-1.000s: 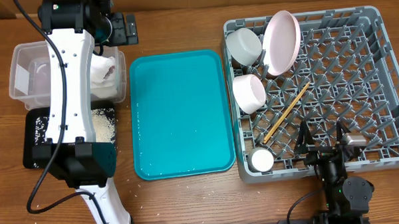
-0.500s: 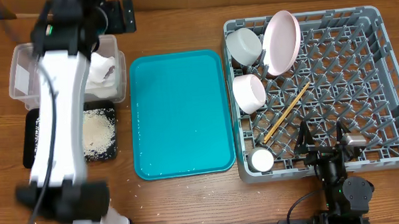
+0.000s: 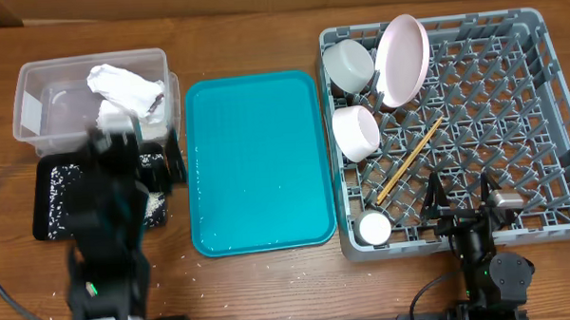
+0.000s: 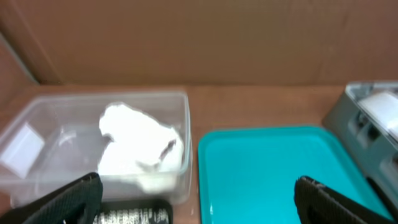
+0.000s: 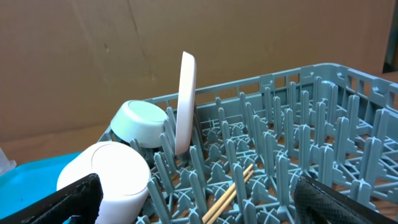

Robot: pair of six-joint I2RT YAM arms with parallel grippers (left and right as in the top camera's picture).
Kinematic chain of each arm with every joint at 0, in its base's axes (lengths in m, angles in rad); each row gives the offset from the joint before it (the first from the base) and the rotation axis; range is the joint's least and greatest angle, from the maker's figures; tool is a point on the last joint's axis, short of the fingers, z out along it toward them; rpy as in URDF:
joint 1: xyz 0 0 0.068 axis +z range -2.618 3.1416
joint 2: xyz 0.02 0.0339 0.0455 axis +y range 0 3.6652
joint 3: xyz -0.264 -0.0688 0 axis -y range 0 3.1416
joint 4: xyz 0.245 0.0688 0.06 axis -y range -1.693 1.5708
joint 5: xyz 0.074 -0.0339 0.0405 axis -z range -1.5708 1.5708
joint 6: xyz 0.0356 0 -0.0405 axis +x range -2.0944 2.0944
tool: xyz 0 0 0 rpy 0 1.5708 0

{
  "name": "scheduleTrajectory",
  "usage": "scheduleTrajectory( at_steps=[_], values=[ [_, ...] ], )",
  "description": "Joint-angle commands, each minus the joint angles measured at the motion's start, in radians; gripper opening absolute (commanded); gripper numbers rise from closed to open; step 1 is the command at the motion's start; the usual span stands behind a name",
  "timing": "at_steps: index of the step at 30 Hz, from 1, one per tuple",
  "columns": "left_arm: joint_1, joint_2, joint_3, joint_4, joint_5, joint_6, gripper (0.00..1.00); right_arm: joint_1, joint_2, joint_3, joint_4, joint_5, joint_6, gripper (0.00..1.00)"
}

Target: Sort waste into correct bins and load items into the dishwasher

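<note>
A crumpled white napkin with a brown stain lies in the clear tub; it also shows in the left wrist view. Beige grains lie in the black tray. My left gripper is open and empty, blurred, above the black tray's right end; its wrist view shows nothing between the fingers. The grey dish rack holds a pink plate, a grey bowl, a white bowl, chopsticks and a cup. My right gripper is open and empty at the rack's front edge.
A large teal serving tray lies between the bins and the rack. A few loose grains lie on the wood near the black tray. A cardboard wall stands behind the table in both wrist views.
My left arm has drawn back from over the clear tub toward the near side and now hangs over the black tray. The napkin stays in the tub. The right arm has not moved.
</note>
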Motion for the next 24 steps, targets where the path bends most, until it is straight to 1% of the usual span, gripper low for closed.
scheduleTrajectory(
  at_steps=[1, 4, 8, 15, 22, 24],
  values=[
    [0.010, -0.221, -0.240, 0.096, 0.017, 0.011, 1.00, -0.005, -0.009, -0.011, 0.005, -0.005, -0.001, 1.00],
    [0.010, -0.343, -0.368, 0.165, 0.023, 0.011, 1.00, -0.005, -0.009, -0.011, 0.005, -0.005, -0.001, 1.00],
    [0.010, -0.460, -0.491, 0.224, 0.023, 0.012, 1.00, -0.005, -0.009, -0.011, 0.005, -0.005, -0.001, 1.00],
    [0.010, -0.618, -0.643, 0.293, 0.019, 0.015, 1.00, -0.005, -0.009, -0.011, 0.005, -0.005, -0.001, 1.00],
    [0.010, -0.737, -0.731, 0.299, 0.019, 0.016, 1.00, -0.005, -0.009, -0.011, 0.005, -0.005, -0.001, 1.00],
    [0.010, -0.756, -0.731, 0.254, 0.018, 0.020, 1.00, -0.005, -0.009, -0.011, 0.005, -0.005, -0.001, 1.00]
  ],
)
